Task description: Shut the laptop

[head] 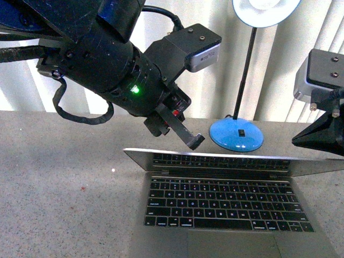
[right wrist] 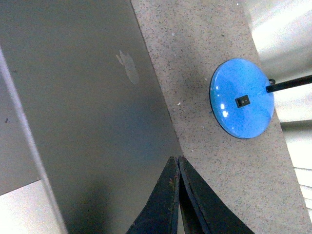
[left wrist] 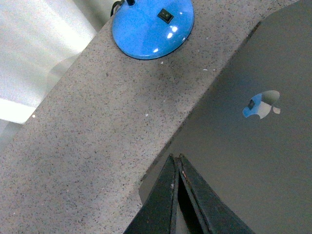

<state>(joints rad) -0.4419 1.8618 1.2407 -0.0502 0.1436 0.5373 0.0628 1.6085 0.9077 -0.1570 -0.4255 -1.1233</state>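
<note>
Front view: the laptop point(head: 226, 207) lies on the worktop point(head: 59, 177), below both tools, with its lid point(head: 236, 161) still standing open. The left tool point(head: 189, 138) hangs just above the lid's rear edge. The right tool point(head: 317, 137) hangs near the lid's other end. A narrow tip pressing so close to the edge could skid off toward the lamp base point(head: 236, 134), or let the lid slam.

Left wrist view: the left tool point(left wrist: 176, 158) has its fingers together on nothing, over the lid's corner. I cannot tell whether it touches.

Right wrist view: the right tool point(right wrist: 175, 159) is likewise closed and empty, over the lid's edge.
</note>
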